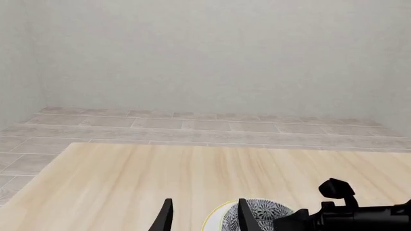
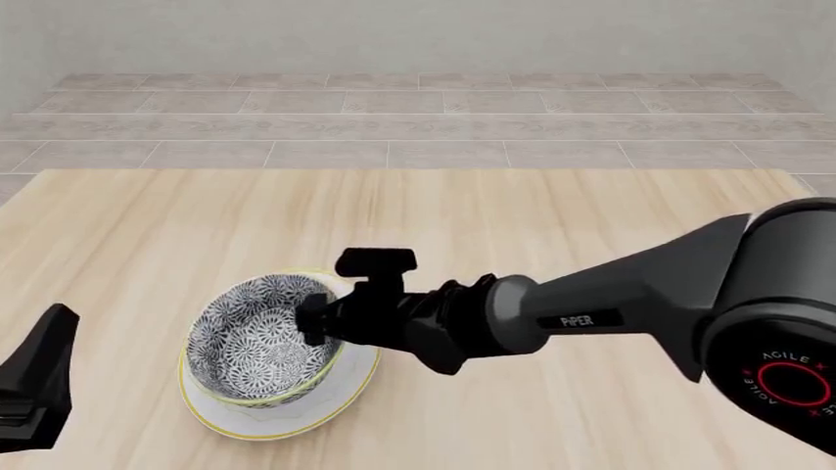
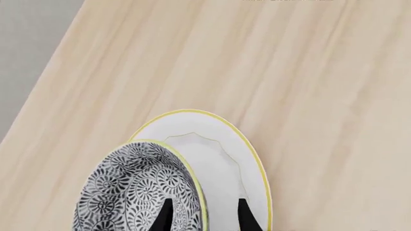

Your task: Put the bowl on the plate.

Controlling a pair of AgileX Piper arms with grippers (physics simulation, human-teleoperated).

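The black-and-white patterned bowl [image 2: 255, 341] sits on the white plate [image 2: 294, 416], off-centre toward the plate's far-left side. My right gripper [image 2: 313, 318] reaches in from the right and is at the bowl's right rim. In the right wrist view the right gripper [image 3: 205, 219] is open and straddles the rim: one finger hangs inside the bowl [image 3: 132, 190], the other over the plate [image 3: 222, 159]. My left gripper [image 2: 37, 387] is open at the near-left edge, apart from both. The left gripper [image 1: 205, 219] shows in its own view with the bowl [image 1: 270, 211] just beyond it.
The wooden table [image 2: 588, 215] ends at a far edge, with a tiled floor [image 2: 418, 117] and a pale wall behind. The right arm [image 2: 627, 304] stretches across the near right of the table.
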